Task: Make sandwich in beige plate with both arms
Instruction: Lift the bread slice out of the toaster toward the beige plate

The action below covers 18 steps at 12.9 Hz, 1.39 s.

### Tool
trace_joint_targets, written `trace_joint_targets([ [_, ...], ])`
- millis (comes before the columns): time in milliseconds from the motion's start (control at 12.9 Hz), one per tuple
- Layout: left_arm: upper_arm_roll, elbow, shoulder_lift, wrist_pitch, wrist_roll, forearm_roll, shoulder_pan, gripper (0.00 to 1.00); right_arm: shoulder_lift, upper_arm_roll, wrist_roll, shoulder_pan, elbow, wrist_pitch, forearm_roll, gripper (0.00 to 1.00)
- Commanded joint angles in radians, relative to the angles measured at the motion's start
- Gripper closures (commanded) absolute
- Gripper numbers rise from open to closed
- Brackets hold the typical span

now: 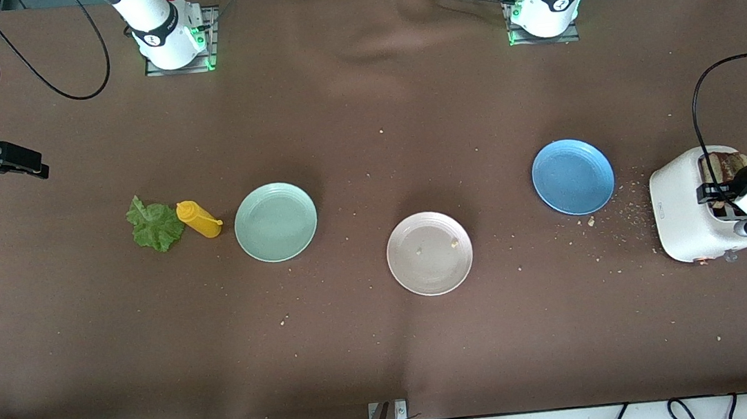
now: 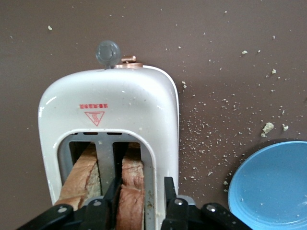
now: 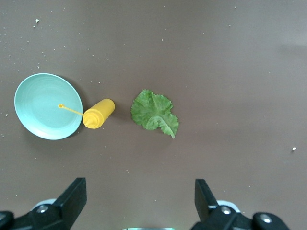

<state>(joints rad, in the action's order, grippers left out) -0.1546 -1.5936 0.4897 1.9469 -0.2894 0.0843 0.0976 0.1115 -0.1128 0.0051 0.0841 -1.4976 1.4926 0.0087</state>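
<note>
The beige plate [image 1: 429, 253] lies empty apart from crumbs, near the table's middle. Two brown bread slices [image 1: 724, 165] stand in the slots of a white toaster [image 1: 683, 212] at the left arm's end. My left gripper [image 1: 716, 196] is at the toaster's top. In the left wrist view the left gripper [image 2: 140, 196] is open, its fingers [image 2: 169, 191] straddling one slice [image 2: 132, 189] and the toaster's side wall; the other slice [image 2: 79, 177] stands beside. The lettuce leaf [image 1: 154, 223] lies at the right arm's end. My right gripper [image 1: 14, 162] hovers open and empty, with the leaf [image 3: 154, 112] below it.
A yellow squeeze bottle [image 1: 199, 219] lies between the lettuce and a mint-green plate [image 1: 275, 221]. A blue plate [image 1: 573, 177] sits next to the toaster, toward the table's middle. Crumbs are scattered around the toaster and blue plate.
</note>
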Motion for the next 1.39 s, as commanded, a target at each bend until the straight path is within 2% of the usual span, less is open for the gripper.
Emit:
trace_joint_targets([
  [0,0.001,0.021,0.015,-0.031,-0.062,0.035,0.007,1.0,0.002,-0.002,-0.001,0.0,0.017,-0.018,0.019,0.0],
  [155,0.001,0.076,0.009,-0.095,-0.077,0.074,0.005,1.0,0.002,-0.002,-0.002,0.0,0.017,-0.018,0.019,0.0],
  [542,0.012,0.372,0.003,-0.432,-0.08,0.058,-0.006,1.0,0.002,-0.002,-0.002,0.0,0.017,-0.018,0.019,0.0],
  [696,0.07,0.4,0.001,-0.505,-0.08,0.019,-0.018,1.0,0.002,-0.002,-0.002,0.0,0.017,-0.018,0.019,0.0],
  [851,0.136,0.385,0.023,-0.507,-0.065,-0.133,-0.025,1.0,0.002,-0.002,-0.002,0.0,0.017,-0.018,0.019,0.0],
  [1083,0.145,0.392,0.13,-0.499,0.047,-0.389,-0.142,1.0,0.004,-0.002,-0.007,0.0,0.017,-0.017,0.014,0.0],
  [1315,0.147,0.396,0.236,-0.357,0.165,-0.637,-0.251,1.0,0.013,-0.001,0.003,0.003,0.016,-0.018,0.008,0.0],
])
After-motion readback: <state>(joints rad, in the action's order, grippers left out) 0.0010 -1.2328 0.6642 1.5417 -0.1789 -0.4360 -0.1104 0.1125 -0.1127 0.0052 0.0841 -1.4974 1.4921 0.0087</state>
